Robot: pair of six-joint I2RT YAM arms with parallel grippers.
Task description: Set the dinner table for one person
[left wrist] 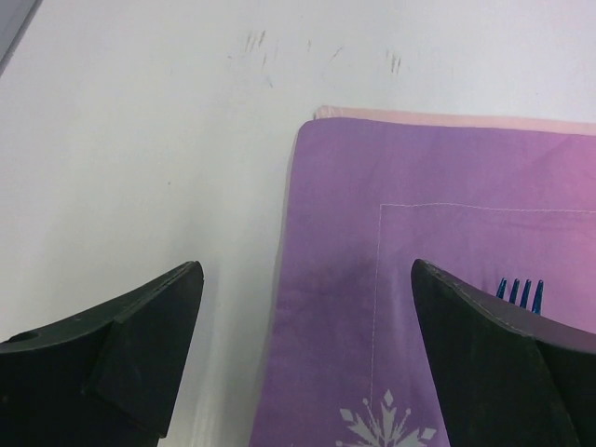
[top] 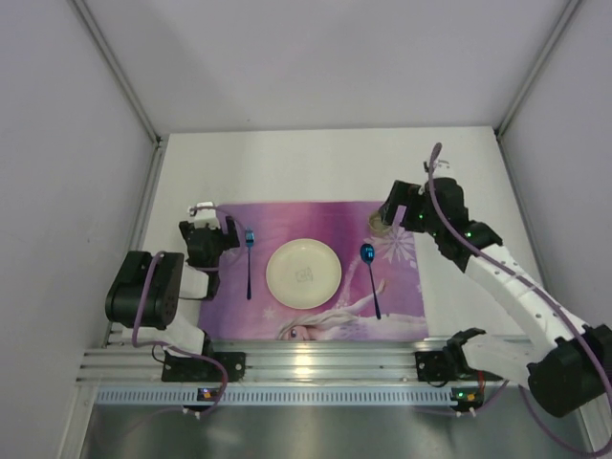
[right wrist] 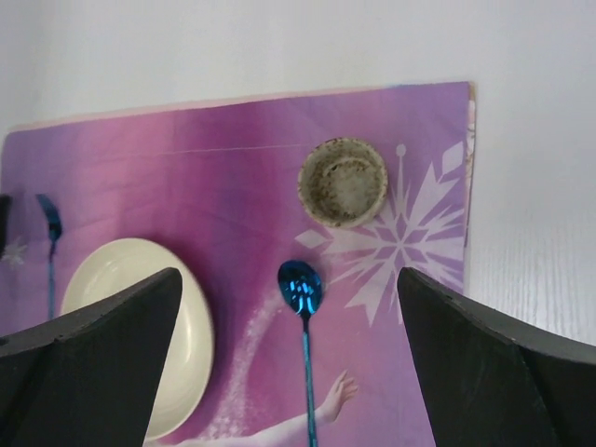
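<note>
Clearly left hand [left wrist: 305, 279] and right hand [right wrist: 287, 279] gape wide, empty.

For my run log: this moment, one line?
left gripper open | right gripper open | plate on mat | fork to its left | spoon to its right | cup far-right on mat

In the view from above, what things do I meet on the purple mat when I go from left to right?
Blue fork, cream plate, blue spoon. The cup sits just above the spoon in that view, so it is left out.
</note>
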